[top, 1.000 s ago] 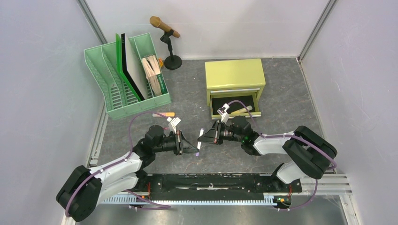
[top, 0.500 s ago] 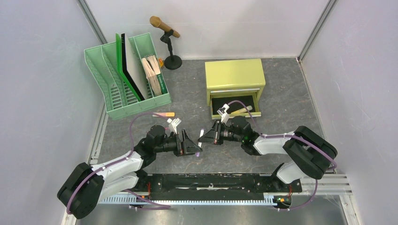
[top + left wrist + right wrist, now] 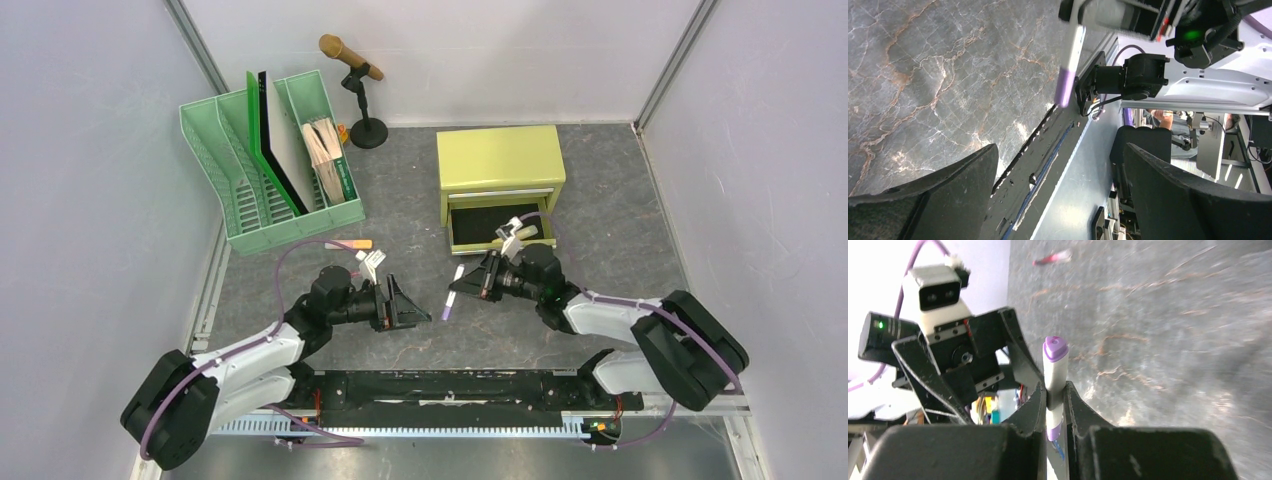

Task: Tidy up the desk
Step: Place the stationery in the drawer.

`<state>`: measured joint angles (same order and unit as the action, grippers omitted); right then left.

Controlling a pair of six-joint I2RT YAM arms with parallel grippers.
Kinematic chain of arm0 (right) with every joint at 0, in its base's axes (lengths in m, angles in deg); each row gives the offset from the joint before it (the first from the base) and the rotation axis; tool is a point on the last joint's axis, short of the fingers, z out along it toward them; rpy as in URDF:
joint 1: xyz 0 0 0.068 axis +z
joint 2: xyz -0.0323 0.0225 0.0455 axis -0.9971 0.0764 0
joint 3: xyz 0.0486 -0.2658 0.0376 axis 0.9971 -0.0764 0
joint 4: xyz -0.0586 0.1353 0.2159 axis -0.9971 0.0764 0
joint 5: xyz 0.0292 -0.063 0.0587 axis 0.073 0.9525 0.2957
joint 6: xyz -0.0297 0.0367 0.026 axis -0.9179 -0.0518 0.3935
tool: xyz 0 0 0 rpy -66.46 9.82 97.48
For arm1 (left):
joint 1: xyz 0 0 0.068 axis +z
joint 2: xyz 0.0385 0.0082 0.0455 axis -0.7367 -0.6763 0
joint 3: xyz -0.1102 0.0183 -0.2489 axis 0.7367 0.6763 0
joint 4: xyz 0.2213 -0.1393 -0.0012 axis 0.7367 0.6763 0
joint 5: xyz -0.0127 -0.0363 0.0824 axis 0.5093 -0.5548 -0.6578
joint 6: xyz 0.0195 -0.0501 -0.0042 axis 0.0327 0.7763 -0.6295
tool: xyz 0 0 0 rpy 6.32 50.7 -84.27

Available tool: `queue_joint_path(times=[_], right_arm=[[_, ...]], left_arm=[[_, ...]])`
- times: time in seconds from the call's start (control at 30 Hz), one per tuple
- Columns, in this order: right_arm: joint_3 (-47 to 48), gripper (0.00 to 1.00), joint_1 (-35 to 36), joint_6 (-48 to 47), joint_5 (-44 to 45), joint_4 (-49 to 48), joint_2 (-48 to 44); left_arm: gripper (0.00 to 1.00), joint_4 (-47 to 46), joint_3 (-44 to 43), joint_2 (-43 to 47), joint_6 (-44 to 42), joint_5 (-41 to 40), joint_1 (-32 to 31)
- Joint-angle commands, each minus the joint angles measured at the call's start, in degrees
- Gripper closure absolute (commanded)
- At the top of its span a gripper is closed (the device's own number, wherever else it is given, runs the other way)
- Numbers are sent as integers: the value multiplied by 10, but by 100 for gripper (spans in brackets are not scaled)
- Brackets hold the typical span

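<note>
The desk [image 3: 610,200] is a dark grey, veined tabletop between pale walls. A white marker with purple ends [image 3: 453,292] hangs just above it, in front of the drawer cabinet. My right gripper [image 3: 472,286] is shut on the marker's middle; in the right wrist view the marker [image 3: 1054,369] stands upright between the two fingers [image 3: 1034,405]. My left gripper [image 3: 412,304] is to the marker's left, apart from it, open and holding nothing. From the left wrist view the marker [image 3: 1070,62] shows ahead of my left gripper [image 3: 1060,150].
A yellow-green cabinet [image 3: 500,158] stands at centre back with its lower drawer [image 3: 497,224] pulled open. A green file rack [image 3: 268,175] holding boards stands back left, and a microphone on a stand [image 3: 356,80] is to the right of it. An orange-pink pen [image 3: 352,243] lies near the rack.
My left gripper opened and let go of the marker. My right arm carried the marker to the right, away from the left gripper and nearer the open drawer.
</note>
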<state>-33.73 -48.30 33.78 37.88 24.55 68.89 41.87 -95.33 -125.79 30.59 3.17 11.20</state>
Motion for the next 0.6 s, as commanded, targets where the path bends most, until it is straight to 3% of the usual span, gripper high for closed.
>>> queue_joint_path(times=[0.0, 0.3, 0.57], right_arm=[[-9, 98, -61, -43, -4, 46, -46], [15, 98, -194, -79, -54, 100, -75], [36, 98, -265, -47, -51, 67, -75]], left_arm=[[0, -3, -16, 17, -1, -3, -2], [0, -3, -9, 26, 1, -7, -2], [0, 12, -8, 31, -1, -6, -3]])
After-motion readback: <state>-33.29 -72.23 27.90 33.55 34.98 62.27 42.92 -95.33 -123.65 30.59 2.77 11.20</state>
